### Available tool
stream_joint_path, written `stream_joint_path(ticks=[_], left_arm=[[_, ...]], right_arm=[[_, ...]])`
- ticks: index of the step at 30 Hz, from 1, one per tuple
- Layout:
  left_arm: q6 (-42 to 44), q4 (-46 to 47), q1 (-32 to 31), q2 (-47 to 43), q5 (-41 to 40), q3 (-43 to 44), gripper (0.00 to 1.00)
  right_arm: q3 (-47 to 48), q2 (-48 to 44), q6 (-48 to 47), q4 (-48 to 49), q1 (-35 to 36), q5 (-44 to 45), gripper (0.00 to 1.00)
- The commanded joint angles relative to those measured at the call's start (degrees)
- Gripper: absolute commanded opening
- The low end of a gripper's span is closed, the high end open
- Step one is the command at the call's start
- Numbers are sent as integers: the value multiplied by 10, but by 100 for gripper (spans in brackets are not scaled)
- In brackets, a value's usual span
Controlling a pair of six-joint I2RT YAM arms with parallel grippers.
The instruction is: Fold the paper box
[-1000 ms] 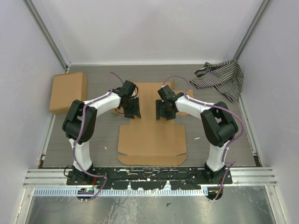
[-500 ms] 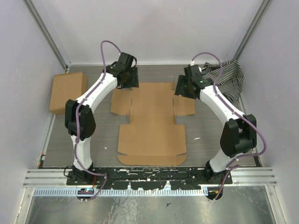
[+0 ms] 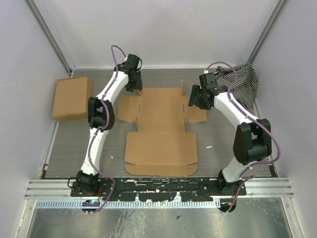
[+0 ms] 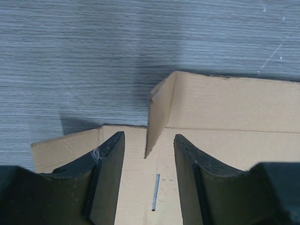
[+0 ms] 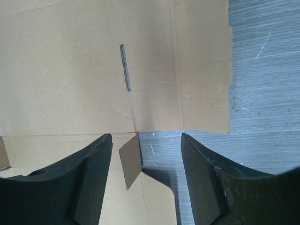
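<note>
Noticing a compact cardboard slab (image 3: 72,98) lying at the left edge of the counter (image 3: 64,144), well apart from everything else. Holding the left fingers (image 4: 108,176) parted wide and empty over the far left corner of the paper box (image 3: 161,129), framing a small raised flap. Finding the paper box spread as a mostly flat sheet mid-counter. Holding the right fingers (image 5: 93,178) equally spread, gripping nothing, over the notch midway along the sheet's right side, a small tab tilting between them. Spotting a striped cloth (image 3: 235,82) bunched in the far right corner.
</note>
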Motion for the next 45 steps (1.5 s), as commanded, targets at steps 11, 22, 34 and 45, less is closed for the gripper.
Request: stream_joint_path(ticks=[11, 22, 34, 45], left_arm=[[-3, 59, 18, 24, 48, 25, 47], [10, 82, 18, -1, 58, 3, 0], [24, 396, 12, -339, 56, -416, 0], [134, 590, -55, -543, -32, -681, 0]], right_arm=[[20, 27, -11, 28, 0, -33, 65], [38, 11, -11, 6, 0, -21, 65], [91, -34, -25, -24, 0, -25, 65], [124, -122, -65, -32, -1, -63, 66]])
